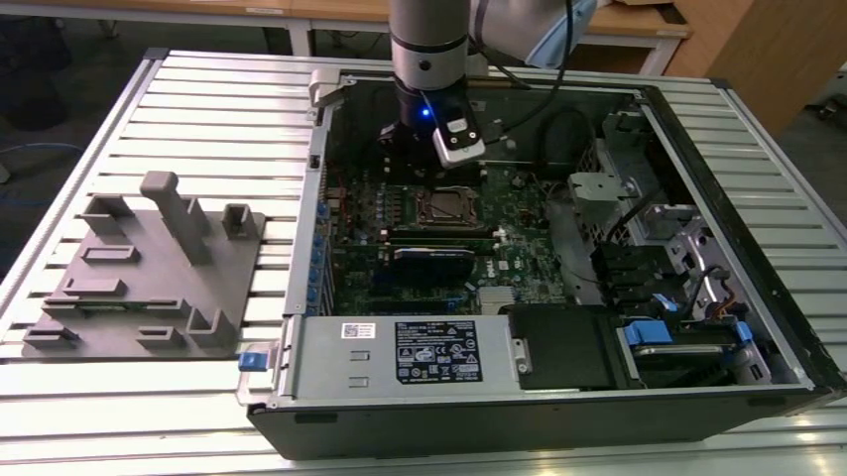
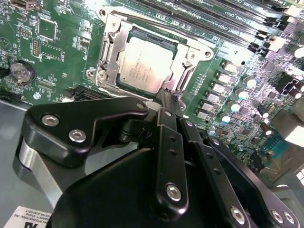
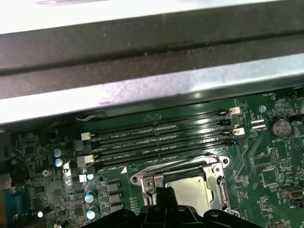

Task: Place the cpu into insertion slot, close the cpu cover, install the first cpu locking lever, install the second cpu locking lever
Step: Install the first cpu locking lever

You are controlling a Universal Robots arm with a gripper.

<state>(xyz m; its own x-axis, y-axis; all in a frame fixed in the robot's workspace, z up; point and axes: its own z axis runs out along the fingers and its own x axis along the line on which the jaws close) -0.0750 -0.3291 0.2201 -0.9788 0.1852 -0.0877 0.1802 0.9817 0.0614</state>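
Silver cpu (image 3: pixel 192 189) partly behind black hand (image 3: pixel 164 195)

cpu (image 3: pixel 197 187): you see its pale top lying in the insertion slot (image 3: pixel 142 179).
end effector (image 3: pixel 164 197): its black body hides the socket's near edge from you.
memory slots (image 3: pixel 161 140): long black rows between the socket and the grey case wall (image 3: pixel 142 90).

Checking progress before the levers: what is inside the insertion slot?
The cpu sits in the insertion slot, with the cpu cover framing it. The end effector covers one edge of the slot.
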